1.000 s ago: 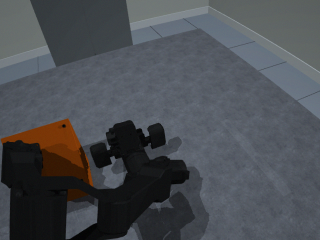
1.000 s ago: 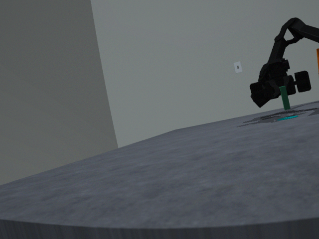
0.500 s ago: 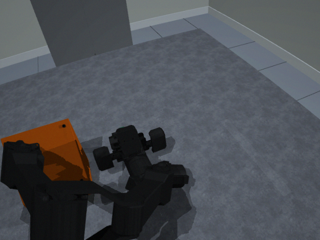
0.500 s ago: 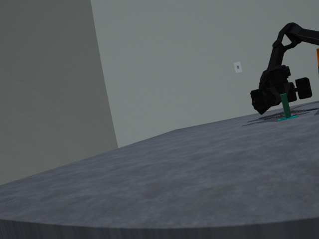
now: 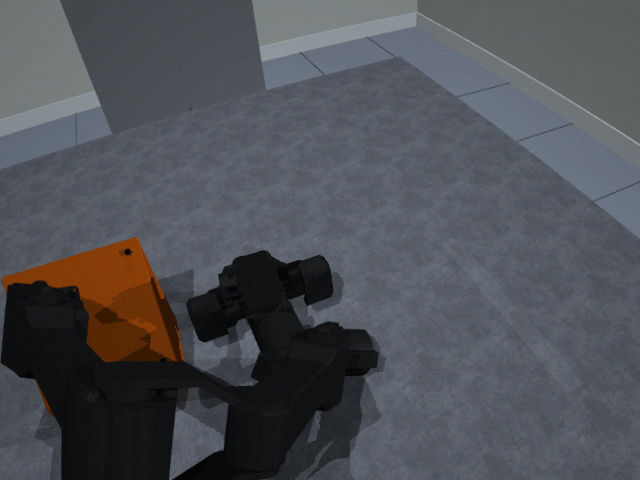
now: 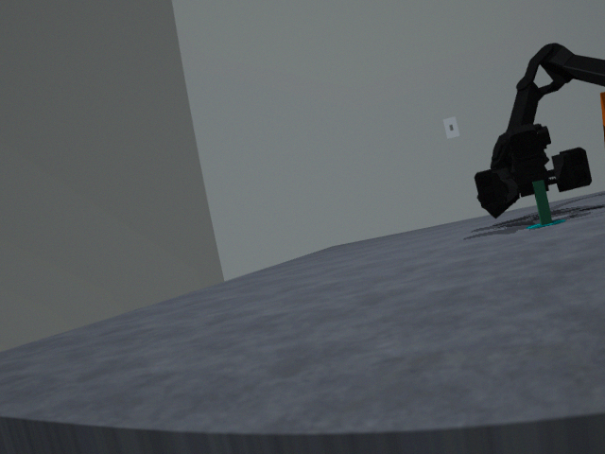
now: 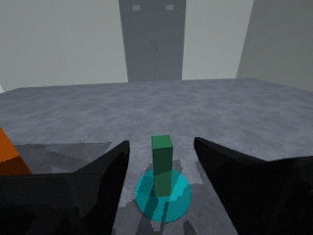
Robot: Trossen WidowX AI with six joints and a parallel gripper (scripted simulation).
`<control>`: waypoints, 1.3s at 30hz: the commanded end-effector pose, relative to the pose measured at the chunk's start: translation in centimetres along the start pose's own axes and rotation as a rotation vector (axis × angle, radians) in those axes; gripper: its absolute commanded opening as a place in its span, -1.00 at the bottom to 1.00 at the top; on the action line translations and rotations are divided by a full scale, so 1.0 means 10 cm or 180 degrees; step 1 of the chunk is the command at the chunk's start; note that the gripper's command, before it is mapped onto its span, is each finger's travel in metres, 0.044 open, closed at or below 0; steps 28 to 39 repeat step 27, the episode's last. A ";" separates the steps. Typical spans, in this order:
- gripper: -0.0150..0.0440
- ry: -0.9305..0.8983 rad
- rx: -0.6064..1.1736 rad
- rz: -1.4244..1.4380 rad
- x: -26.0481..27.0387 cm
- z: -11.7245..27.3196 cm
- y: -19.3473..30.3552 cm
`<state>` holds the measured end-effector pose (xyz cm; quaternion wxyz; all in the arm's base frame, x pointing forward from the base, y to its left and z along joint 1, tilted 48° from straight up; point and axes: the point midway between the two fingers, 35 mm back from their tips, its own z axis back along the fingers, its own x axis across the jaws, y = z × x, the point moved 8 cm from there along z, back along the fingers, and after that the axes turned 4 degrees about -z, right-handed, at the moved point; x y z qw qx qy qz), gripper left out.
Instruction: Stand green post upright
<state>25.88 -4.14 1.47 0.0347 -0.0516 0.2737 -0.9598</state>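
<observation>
The green post (image 6: 542, 202) (image 7: 162, 168) stands upright on the cyan circle (image 6: 558, 222) (image 7: 181, 201), with its foot inside the circle's edge in the wrist view. My gripper (image 7: 161, 143) is open, with one finger on each side of the post and a gap to it on both sides. In the top view the gripper's body is seen from above, and the post and the circle are hidden beneath it.
An orange block (image 5: 111, 310) (image 7: 9, 156) stands close on the left of the gripper in the top view and the wrist view. The grey table top (image 5: 361, 170) (image 6: 293, 341) has its far edge before a grey door (image 5: 175, 56).
</observation>
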 end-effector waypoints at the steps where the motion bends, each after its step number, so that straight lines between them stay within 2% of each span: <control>1: 0.83 0.0007 0.0018 0.0026 -0.01 0.00 0.00; 4: 0.86 0.0009 0.0021 0.0028 -0.01 0.02 -0.04; 15: 0.86 0.0033 0.0029 0.0076 0.07 0.20 -0.82; 21: 0.86 0.0009 0.0054 0.0065 0.08 0.20 -0.87; 27: 0.86 -0.0597 0.1051 -0.0291 0.05 -0.06 -1.13; 39: 0.86 -0.0597 0.1051 -0.0291 0.05 -0.06 -1.13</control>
